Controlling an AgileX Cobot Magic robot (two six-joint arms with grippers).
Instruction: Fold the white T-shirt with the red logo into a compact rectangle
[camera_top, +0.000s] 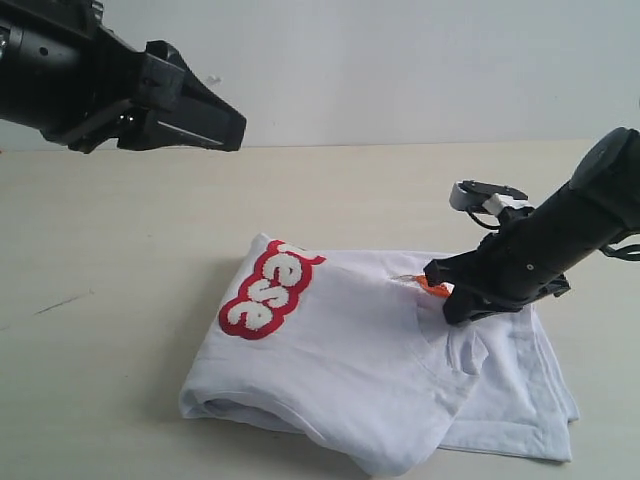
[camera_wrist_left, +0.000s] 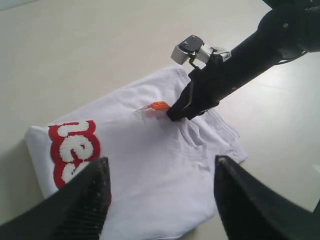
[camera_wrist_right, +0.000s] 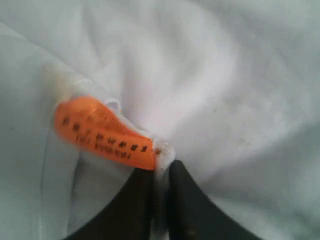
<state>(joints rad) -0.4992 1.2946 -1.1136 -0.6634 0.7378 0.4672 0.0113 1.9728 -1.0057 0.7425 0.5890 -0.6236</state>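
The pale counter carries the white T-shirt, which lies partly folded, with loose layers spilling out on the right. The red logo faces up at the shirt's far left corner. The left fingers hang spread wide and empty, well clear of the shirt. The right fingers are clenched on a pinch of shirt cloth, just beside the orange tag.

I get soft, even light; the white T-shirt casts a faint shadow toward the left edge of the worktop. My right wrist view is blurred.
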